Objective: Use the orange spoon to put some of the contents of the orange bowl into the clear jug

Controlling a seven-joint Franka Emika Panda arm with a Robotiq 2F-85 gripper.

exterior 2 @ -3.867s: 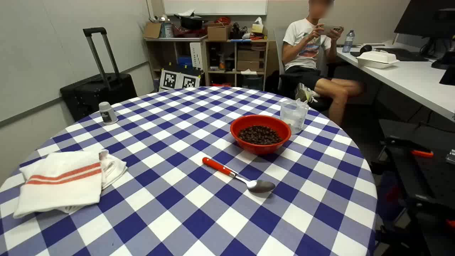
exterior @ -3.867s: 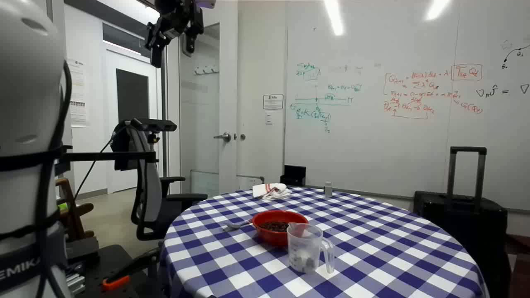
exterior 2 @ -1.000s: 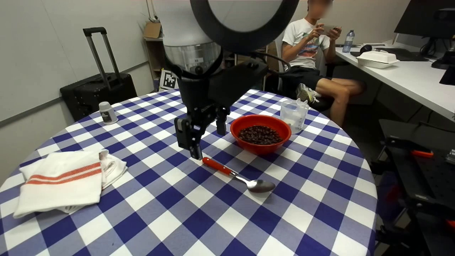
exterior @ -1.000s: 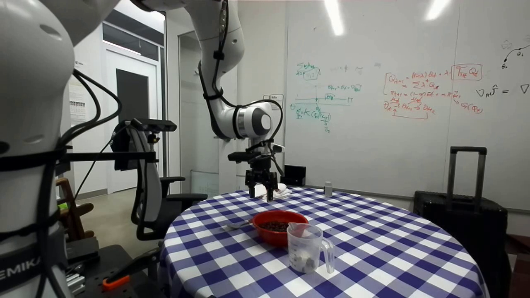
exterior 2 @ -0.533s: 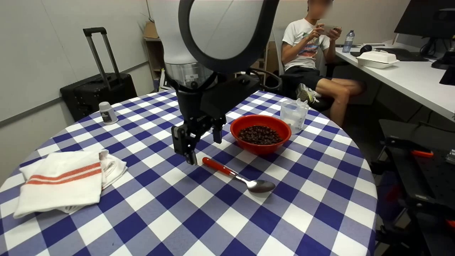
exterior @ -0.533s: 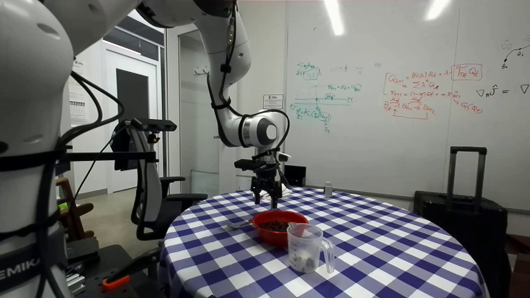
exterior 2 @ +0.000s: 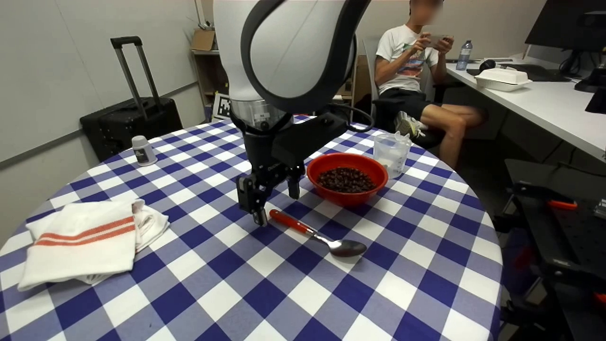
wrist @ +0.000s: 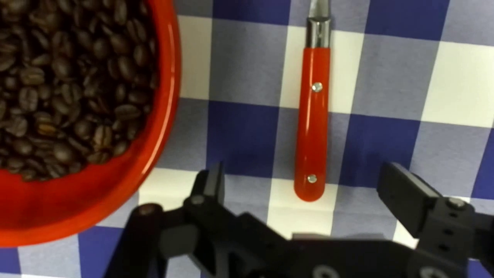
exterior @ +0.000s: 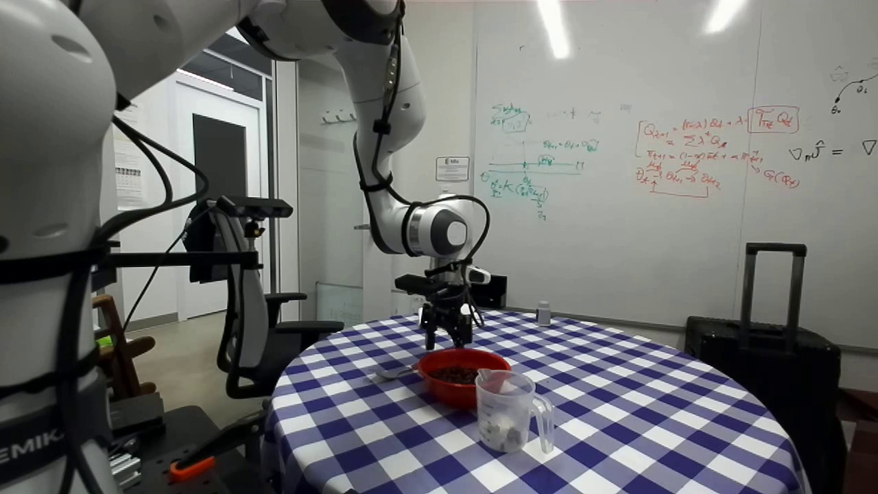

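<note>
Gripper (wrist: 301,175) span: jaws spread; the handle of the spoon (wrist: 313,123) lies between the fingers in the wrist view.
Handle flanks: tablecloth (wrist: 247,77) shows on both sides of the handle, leaving a lane for each finger.
Bowl lane: bounded by the bowl (wrist: 173,77), whose raised rim is near the finger on that side.
Lane depth: fingertips above the cloth; exact clearance cannot be read.
Towel side: broad stretch of cloth; towel (exterior 2: 90,237) well apart from the spoon.
Bottle (exterior 2: 143,151): upright, well apart from the gripper.
Jug (exterior: 504,412) route: bowl stands between spoon and jug, obstructing a low straight pass.
Jug-to-bowl gap: just beside; contact cannot be determined.
</note>
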